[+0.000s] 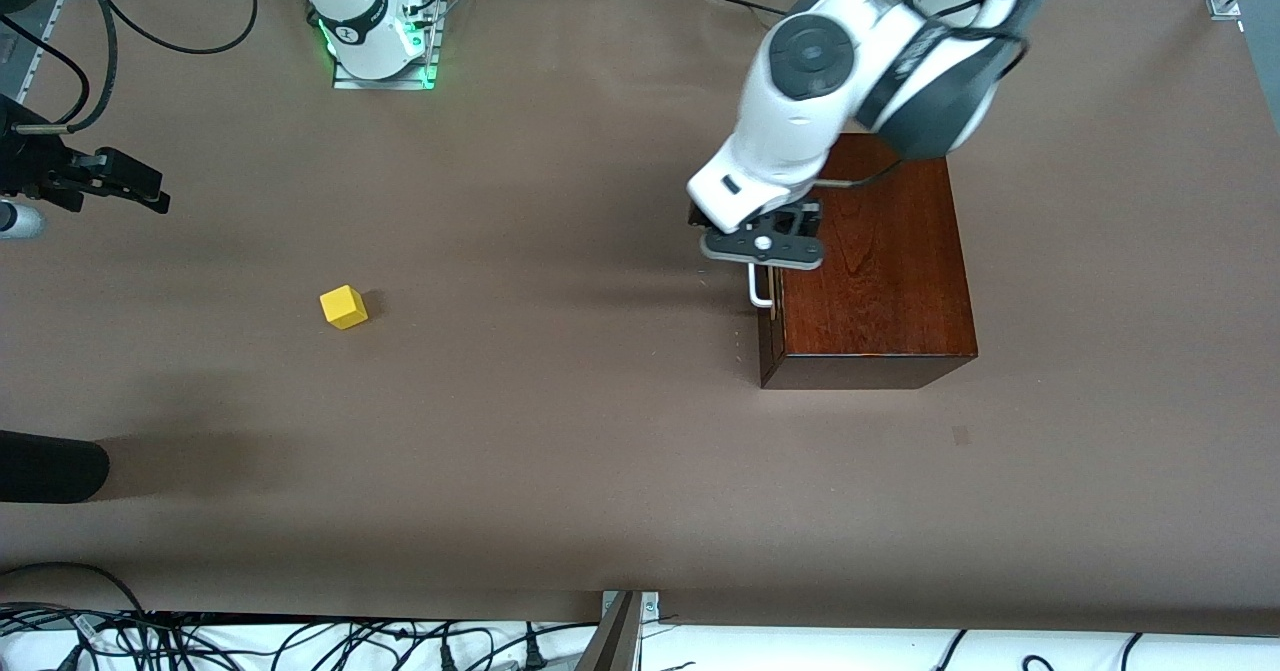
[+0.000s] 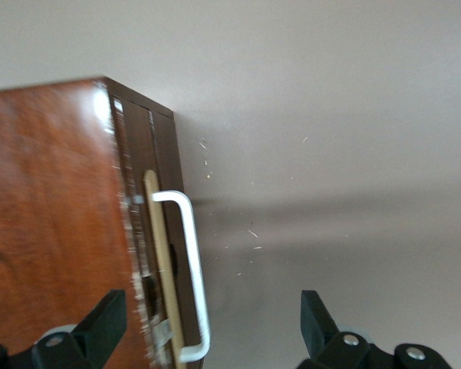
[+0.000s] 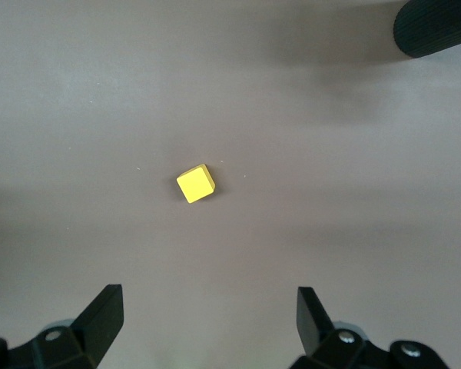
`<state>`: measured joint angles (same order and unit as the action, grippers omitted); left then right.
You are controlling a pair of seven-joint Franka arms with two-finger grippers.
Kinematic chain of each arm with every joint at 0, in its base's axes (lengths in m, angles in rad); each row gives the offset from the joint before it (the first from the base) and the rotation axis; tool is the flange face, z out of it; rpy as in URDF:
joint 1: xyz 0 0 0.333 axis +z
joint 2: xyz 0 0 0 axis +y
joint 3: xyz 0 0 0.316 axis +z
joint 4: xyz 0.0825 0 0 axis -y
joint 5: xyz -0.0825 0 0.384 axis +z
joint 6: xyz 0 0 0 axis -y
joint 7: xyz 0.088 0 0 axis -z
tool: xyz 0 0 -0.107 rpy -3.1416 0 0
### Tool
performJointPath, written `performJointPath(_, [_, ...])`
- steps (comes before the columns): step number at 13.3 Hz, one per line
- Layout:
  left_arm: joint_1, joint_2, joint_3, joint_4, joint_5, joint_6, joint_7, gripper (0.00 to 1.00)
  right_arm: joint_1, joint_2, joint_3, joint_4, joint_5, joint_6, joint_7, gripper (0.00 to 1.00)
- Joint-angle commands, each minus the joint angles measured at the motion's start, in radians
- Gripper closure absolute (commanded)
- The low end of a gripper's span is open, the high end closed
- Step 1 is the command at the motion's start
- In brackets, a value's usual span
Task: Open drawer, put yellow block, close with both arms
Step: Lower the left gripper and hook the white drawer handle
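**Drawer shut, block on the table**

The left gripper [image 1: 762, 251], fingers apart, hangs over the drawer's white handle [image 1: 758, 289] right of centre frame. The yellow block [image 1: 344, 307] sits centre-left (untouched). The right gripper [image 3: 207, 323] hovers above it, fingers spread.

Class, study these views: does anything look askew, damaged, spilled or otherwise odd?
Nothing stands out. The drawer sits shut in its box, undamaged; the yellow block rests on the table, slightly turned.
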<state>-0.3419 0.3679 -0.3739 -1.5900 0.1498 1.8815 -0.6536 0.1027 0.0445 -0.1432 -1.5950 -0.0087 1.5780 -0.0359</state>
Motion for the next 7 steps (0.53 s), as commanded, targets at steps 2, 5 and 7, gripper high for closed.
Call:
performJointPath(2, [-0.098,0.083,0.0,-0.004,0.128,0.034,-0.191,0.0,-0.001,0.009,0.007,0.009,-0.013,-0.007,0.016,0.0])
performJointPath(5, [-0.127,0.114,0.001,-0.034,0.207,0.036,-0.305,0.0,0.003,0.017,0.007,0.009,-0.013,-0.003,0.016,0.0])
performJointPath(7, [-0.127,0.117,0.006,-0.067,0.256,0.036,-0.331,0.0,0.005,0.018,0.007,0.009,-0.013,-0.001,0.016,0.0])
